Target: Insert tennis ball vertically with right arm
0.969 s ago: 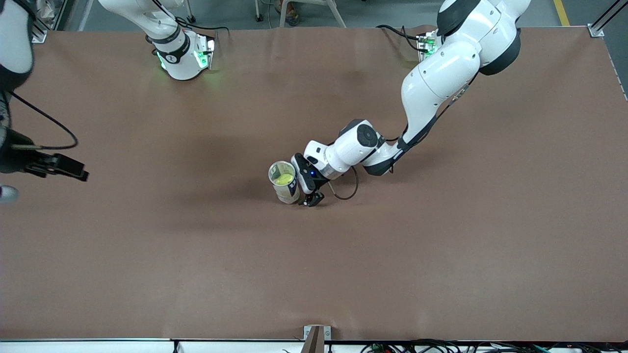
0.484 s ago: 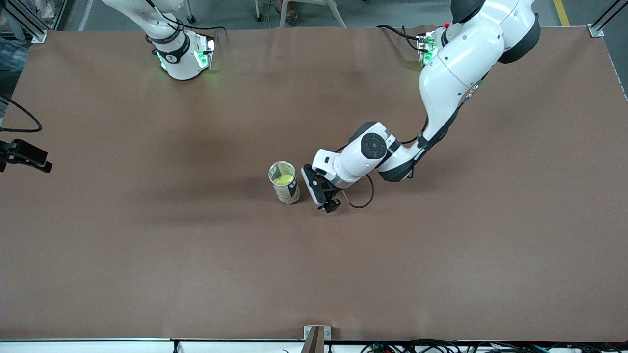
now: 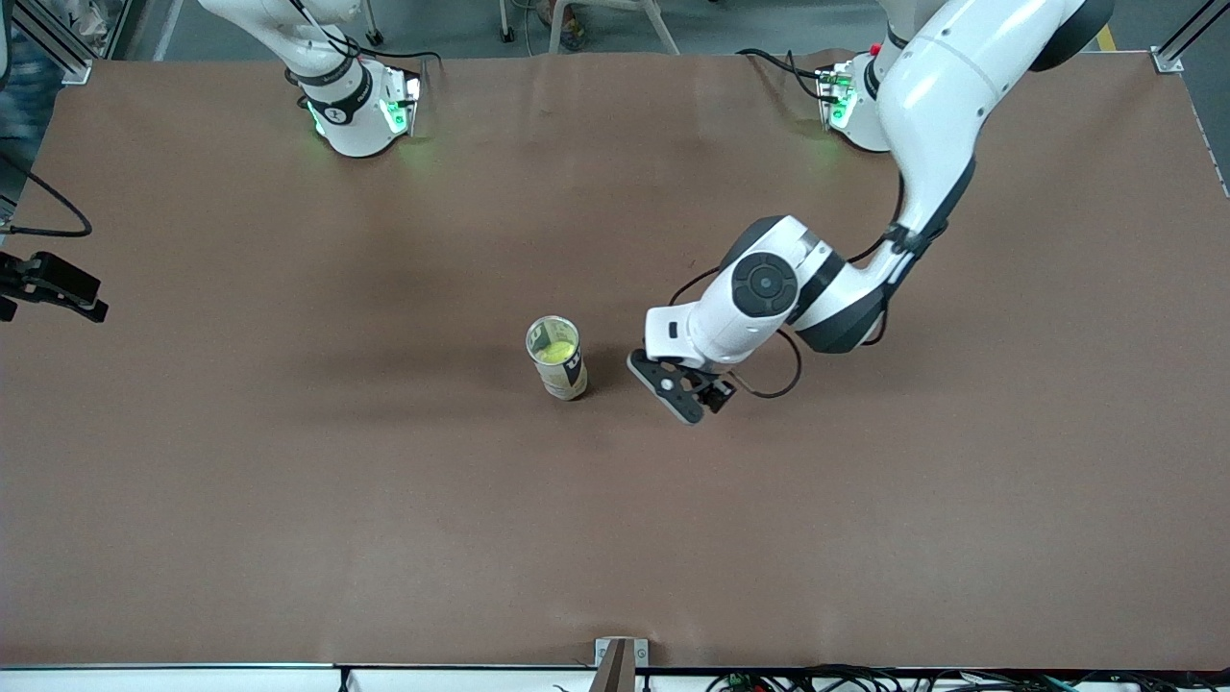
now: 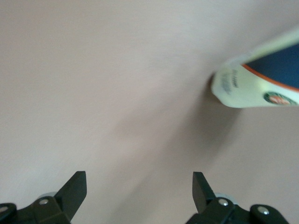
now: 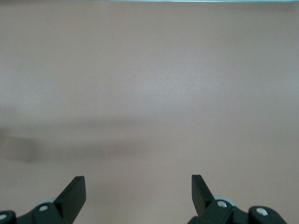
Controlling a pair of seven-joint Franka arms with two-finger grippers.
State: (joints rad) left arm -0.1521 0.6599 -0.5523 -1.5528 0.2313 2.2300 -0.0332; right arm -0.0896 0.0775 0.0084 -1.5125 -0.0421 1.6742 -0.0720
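An upright pale can [image 3: 565,377] stands mid-table, and the yellow-green tennis ball [image 3: 553,352] lies inside it, seen through the open top. My left gripper [image 3: 709,396] hangs low beside the can, toward the left arm's end, apart from it. In the left wrist view this gripper [image 4: 138,186] is open and empty, with the can [image 4: 254,79] off to one side. My right gripper [image 3: 58,288] is at the table's edge at the right arm's end. In the right wrist view it [image 5: 138,189] is open over bare brown table.
Both arm bases [image 3: 357,115] [image 3: 850,101] stand along the table edge farthest from the front camera. A black cable [image 3: 769,384] loops from the left wrist close above the table. A small bracket [image 3: 615,658] sits at the table's nearest edge.
My left gripper has drawn away from the can toward the left arm's end. The right arm has pulled back toward the table's edge. The can has not moved.
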